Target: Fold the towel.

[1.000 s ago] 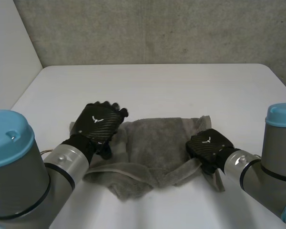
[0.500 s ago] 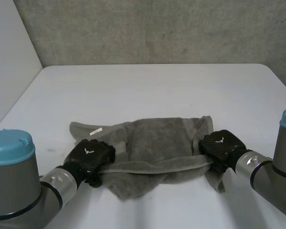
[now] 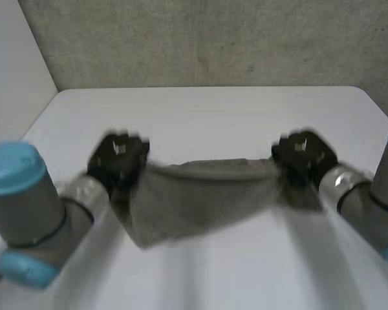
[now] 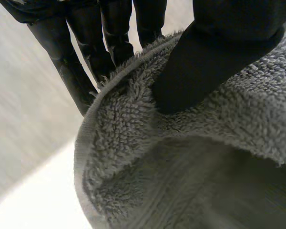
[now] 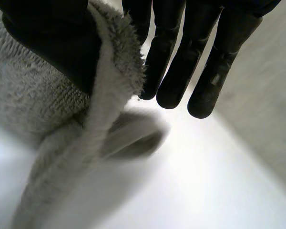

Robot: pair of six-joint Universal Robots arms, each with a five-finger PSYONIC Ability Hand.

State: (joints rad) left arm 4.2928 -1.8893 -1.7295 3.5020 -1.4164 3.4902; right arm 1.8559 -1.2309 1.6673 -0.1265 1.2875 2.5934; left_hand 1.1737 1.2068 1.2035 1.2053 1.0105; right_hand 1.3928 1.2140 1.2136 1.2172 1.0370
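Towel (image 3: 200,194) hangs between left hand (image 3: 118,158) and right hand (image 3: 302,154), pinched by both.

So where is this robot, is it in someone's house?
Probably a lab or test room, not a house: a bare white table, a plain concrete wall behind it, and the robot's left hand and right hand holding a grey towel.

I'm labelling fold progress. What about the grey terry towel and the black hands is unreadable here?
Head view: the backs of the left hand and right hand hide their grip on the grey terry towel; whether its hanging edge touches the white table is unclear.
Wrist views: picture edges cut off the towel, hiding its corners.
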